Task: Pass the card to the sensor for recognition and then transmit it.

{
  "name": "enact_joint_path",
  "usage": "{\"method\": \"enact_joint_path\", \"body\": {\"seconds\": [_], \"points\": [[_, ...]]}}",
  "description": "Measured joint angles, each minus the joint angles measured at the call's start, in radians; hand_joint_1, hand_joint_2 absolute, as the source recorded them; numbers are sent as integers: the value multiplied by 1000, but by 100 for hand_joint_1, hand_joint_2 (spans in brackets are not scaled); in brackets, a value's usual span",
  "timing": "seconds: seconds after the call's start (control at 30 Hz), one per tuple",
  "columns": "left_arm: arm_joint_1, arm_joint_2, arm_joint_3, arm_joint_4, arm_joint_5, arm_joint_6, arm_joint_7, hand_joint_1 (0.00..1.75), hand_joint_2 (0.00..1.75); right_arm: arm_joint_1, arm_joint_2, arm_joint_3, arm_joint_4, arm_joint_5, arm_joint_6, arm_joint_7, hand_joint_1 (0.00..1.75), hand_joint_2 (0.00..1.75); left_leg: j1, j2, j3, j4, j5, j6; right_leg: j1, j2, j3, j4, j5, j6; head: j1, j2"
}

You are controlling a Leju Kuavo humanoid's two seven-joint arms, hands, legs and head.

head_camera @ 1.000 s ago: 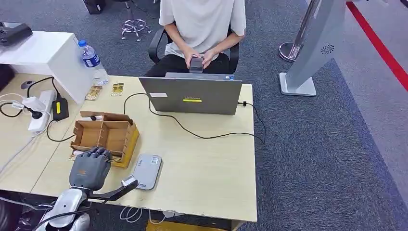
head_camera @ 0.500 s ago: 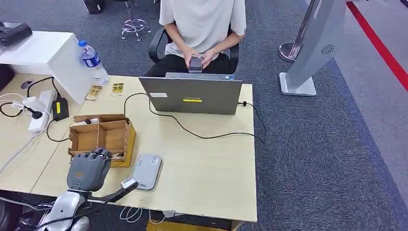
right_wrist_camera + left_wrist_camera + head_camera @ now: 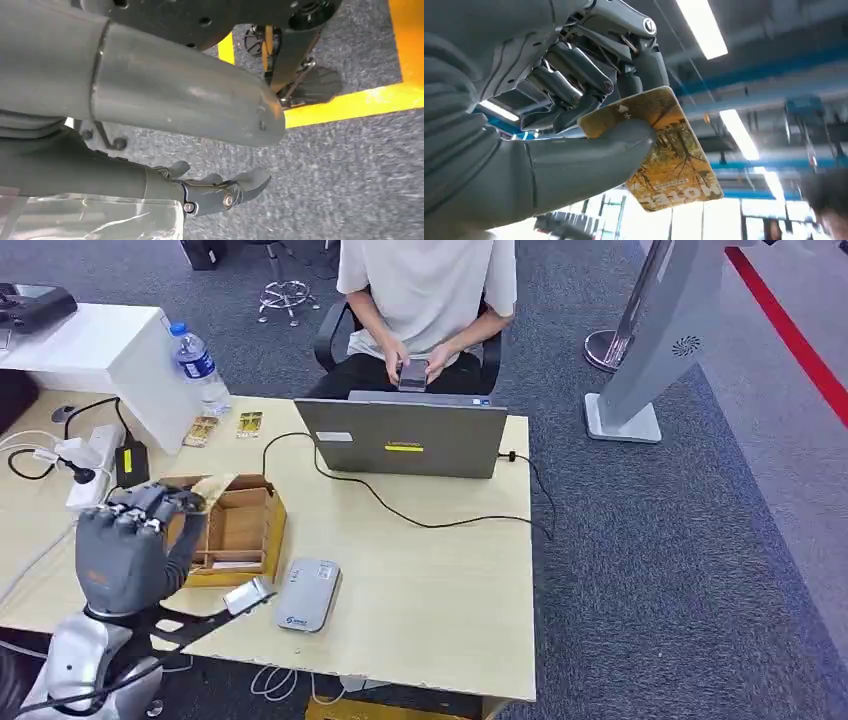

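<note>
My left hand (image 3: 125, 548) is raised over the table's left part, just left of the cardboard box (image 3: 238, 530). It pinches a yellow card (image 3: 674, 155) with a tree picture between the thumb and fingers; in the head view the card (image 3: 213, 484) sticks out above the box's far edge. The grey card sensor (image 3: 308, 594) lies flat on the table to the right of the box, apart from the hand. My right hand (image 3: 220, 192) hangs beside my body above the carpet, holding nothing, its fingers loosely spread.
A grey laptop (image 3: 405, 438) with a trailing black cable stands at the table's far edge; a seated person (image 3: 425, 290) behind it holds a phone. Two more cards (image 3: 225, 427), a water bottle (image 3: 197, 365) and a power strip (image 3: 92, 465) lie far left.
My left hand has risen from the box's near edge and moved left, lifting the card out with it. The view shifted slightly.
</note>
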Motion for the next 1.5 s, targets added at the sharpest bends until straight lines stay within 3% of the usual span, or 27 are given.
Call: {"method": "enact_joint_path", "body": {"seconds": [0.1, 0.23, 0.37, 0.57, 0.8, 1.07, 1.1, 1.4, 1.5], "points": [[-212, -11, 8, 152, -53, 15, -5, 175, 175, -9, -3, 26, 0, 51, 10, 2, 0, 0, 0, -3, -4, 0, 6, 1, 0, -3, -1, 0, 5, 0, 0, 0], [-509, -32, 11, 487, -172, 56, 17, 175, 175, -36, -4, 66, 1, 92, 21, 20, 0, 0, 0, -1, -5, 0, 11, -1, 0, -1, -4, 1, 10, -1, -1, 0], [-686, -63, 11, 776, -248, 72, 56, 175, 175, -46, -4, 93, 2, 107, 27, 35, 0, 0, 0, 3, -6, 0, 12, -1, 0, 5, -7, 1, 13, -1, -1, 0], [-856, -136, 7, 1083, -260, 36, 106, 175, 175, -60, -3, 117, 3, 114, 29, 65, 0, 0, 0, 3, -9, 1, 12, -1, 0, 6, -9, 1, 13, -1, -1, 0], [-944, -195, 3, 1239, -259, 37, 117, 175, 175, -67, -3, 129, 4, 108, 29, 72, 0, 0, 0, 3, -11, 1, 12, -1, 0, 6, -11, 1, 13, -1, -1, 0], [-957, -221, 3, 1291, -211, 25, 81, 175, 175, -68, -3, 129, 5, 102, 25, 72, 0, 0, 0, 5, -12, 1, 12, -1, 0, 8, -12, 1, 14, -1, -2, 0], [-957, -223, 3, 1294, -202, 24, 76, 0, 175, -68, -3, 129, 5, 101, 24, 72, 0, 0, 0, 6, -12, 1, 12, -1, 0, 9, -13, 1, 14, -1, -2, 0], [-958, -227, 3, 1298, -172, 24, 76, 0, 175, -66, -3, 129, 5, 98, 23, 72, 0, 0, 0, 6, -14, 1, 11, 0, 0, 9, -14, 1, 13, -1, -2, 0], [-955, -226, 3, 1294, -131, 35, 43, 0, 175, -63, -3, 129, 5, 88, 19, 70, 0, 0, 0, 6, -14, 1, 11, 0, 0, 9, -14, 1, 13, -1, -2, 0]]}}
